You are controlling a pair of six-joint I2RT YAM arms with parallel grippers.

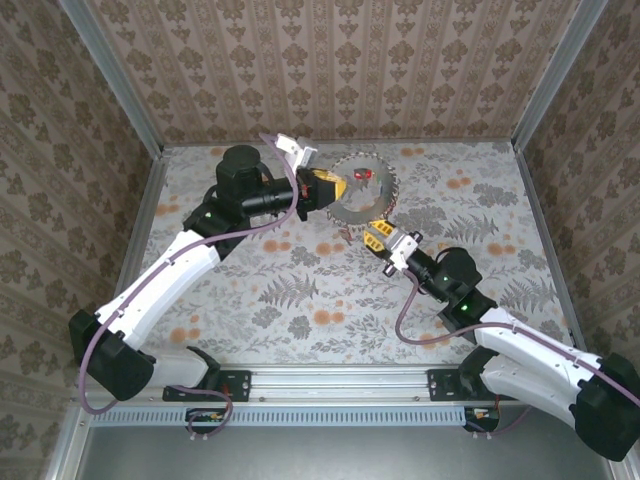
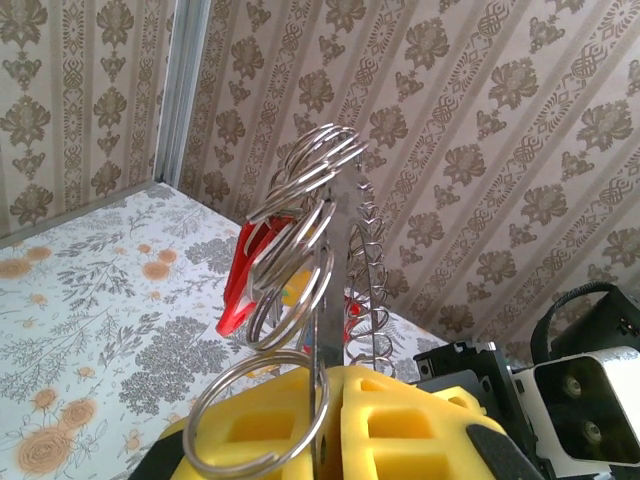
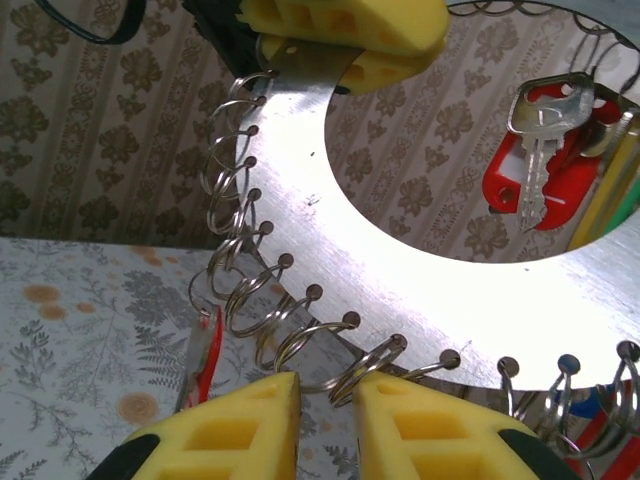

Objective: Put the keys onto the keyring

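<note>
Left jaws clamp the keyring (image 3: 400,290); right jaws straddle 1 small ring (image 3: 343,380), grip unclear

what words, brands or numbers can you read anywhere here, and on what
No text can be read anywhere.
silver key: any stamp on its head is too blurred to read.
red tag: no lettering shows.
keyring: bare metal plate, no marking shows.

Both arms reach forward, left claw (image 2: 330,388) clamped, right claw (image 3: 328,395) narrowly parted.
</note>
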